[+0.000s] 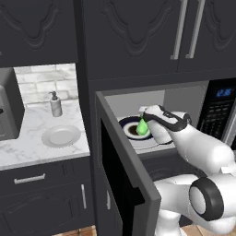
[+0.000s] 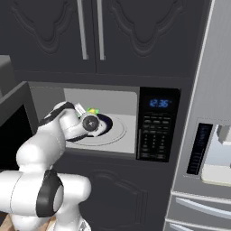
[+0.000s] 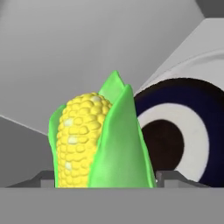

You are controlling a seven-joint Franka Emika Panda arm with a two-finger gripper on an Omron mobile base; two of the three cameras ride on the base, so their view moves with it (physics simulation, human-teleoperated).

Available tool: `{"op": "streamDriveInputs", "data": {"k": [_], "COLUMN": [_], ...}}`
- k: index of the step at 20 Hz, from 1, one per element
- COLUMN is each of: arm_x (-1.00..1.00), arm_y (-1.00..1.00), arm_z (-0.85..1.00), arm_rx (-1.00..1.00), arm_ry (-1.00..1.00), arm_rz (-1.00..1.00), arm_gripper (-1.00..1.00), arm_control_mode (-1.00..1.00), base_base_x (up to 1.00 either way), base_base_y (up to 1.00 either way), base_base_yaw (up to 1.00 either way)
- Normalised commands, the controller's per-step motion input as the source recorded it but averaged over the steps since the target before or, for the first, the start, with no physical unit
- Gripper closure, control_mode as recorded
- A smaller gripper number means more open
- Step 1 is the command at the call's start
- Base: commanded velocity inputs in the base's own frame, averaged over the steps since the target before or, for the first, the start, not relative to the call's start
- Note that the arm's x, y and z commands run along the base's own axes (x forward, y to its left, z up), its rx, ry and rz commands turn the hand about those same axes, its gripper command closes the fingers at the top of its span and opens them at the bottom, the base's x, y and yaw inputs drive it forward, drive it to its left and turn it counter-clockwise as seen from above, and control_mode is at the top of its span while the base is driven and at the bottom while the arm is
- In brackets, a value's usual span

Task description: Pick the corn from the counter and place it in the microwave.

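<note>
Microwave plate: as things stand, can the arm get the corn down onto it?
Probably yes. The microwave door is swung wide, the gripper is already inside holding the corn, and the dark-ringed plate lies bare beside it.

The claw (image 1: 144, 123) is inside the microwave (image 1: 182, 99), over its light grey floor. A round turntable (image 2: 118, 131) lies flat on that floor. On the turntable, just under the claw, sits a plate with a dark ring (image 3: 183, 131) and a dark middle.

Far off to the claw's left is the counter (image 1: 27, 147), a white and grey marble top. A round grey plate (image 1: 61, 136) lies on it. Behind that plate stands a grey soap bottle (image 1: 56, 104). A grey box (image 1: 9, 110) sits at the counter's far left edge.
</note>
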Motion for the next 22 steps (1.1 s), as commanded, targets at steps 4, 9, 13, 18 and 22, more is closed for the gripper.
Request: {"op": "streamDriveInputs", "data": {"k": [4,9,13,18,22], "arm_x": [0.23,0.07,0.33,0.23,0.05], "arm_y": [0.05,0.00,0.00,0.00,0.00], "arm_z": [-0.42,-0.48,-0.05,0.00,-0.09], "arm_rx": [0.00,0.00,0.00,0.00,0.00], "arm_ry": [0.00,0.00,0.00,0.00,0.00], "arm_rz": [-0.04,-0.04,-0.04,-0.04,-0.04], "arm_gripper": [1.00,1.00,1.00,1.00,1.00], "arm_control_mode": [-1.00,-1.00,-1.00,-1.00,-1.00], "base_base_x": [0.00,0.00,0.00,0.00,0.00], "base_base_y": [0.00,0.00,0.00,0.00,0.00], "base_base_yaw": [0.00,0.00,0.00,0.00,0.00]}}
